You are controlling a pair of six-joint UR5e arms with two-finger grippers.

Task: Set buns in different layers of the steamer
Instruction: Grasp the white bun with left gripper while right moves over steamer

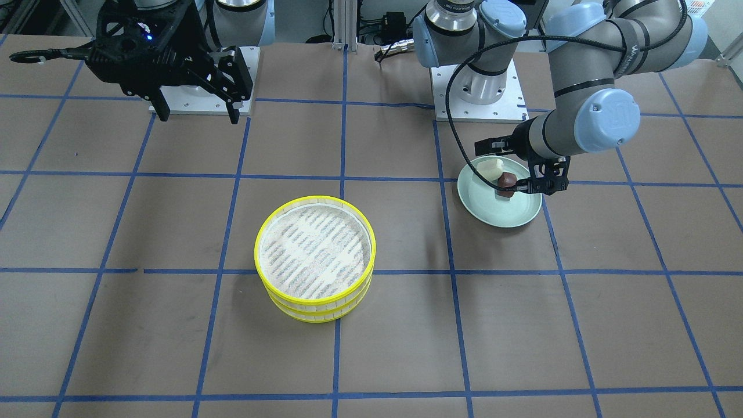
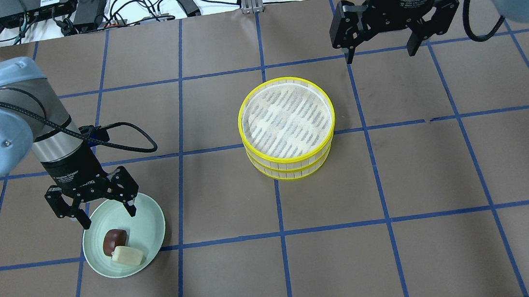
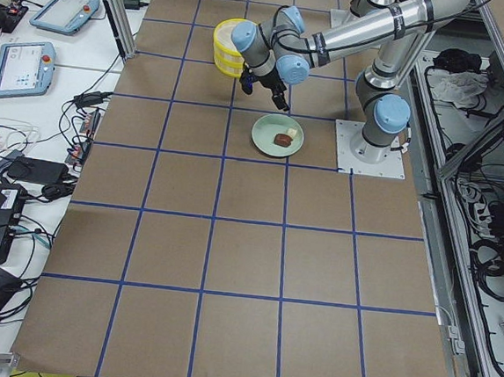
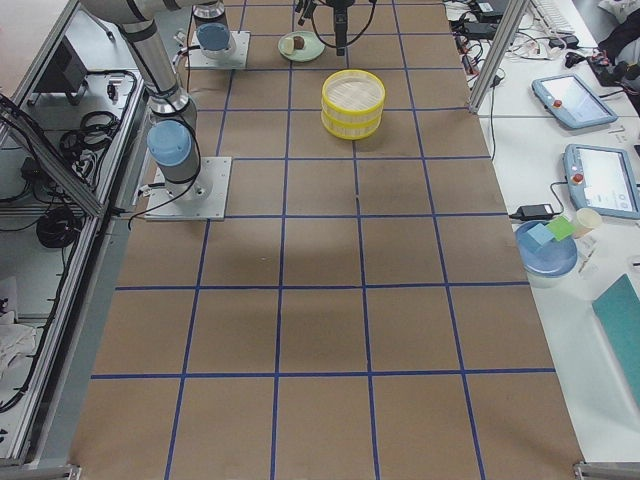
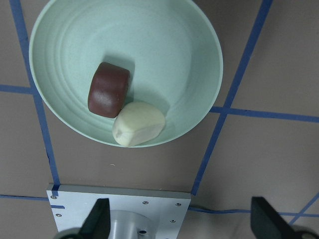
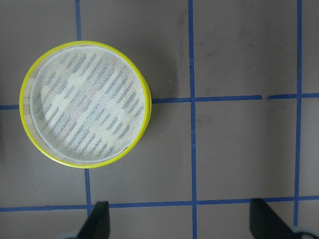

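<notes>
The steamer (image 2: 290, 168) is two stacked yellow-rimmed trays at the table's middle, and its top mesh floor (image 6: 84, 112) is bare. It also shows in the front view (image 1: 316, 305). The dark brown bun (image 2: 114, 240) and the cream bun (image 2: 127, 255) lie touching on a pale green plate (image 2: 151, 217). The left wrist view shows the brown bun (image 5: 108, 89), the cream bun (image 5: 138, 124) and the plate (image 5: 189, 59). My left gripper (image 2: 108, 218) is open and empty, well above the plate. My right gripper (image 2: 381, 54) is open and empty, held high to the right of the steamer.
The table is brown paper with a blue tape grid. The left arm's base plate (image 1: 479, 93) stands close behind the plate. The right arm's base plate (image 1: 200, 98) is at the robot's side of the table. A black cable (image 2: 137, 141) loops off the left wrist.
</notes>
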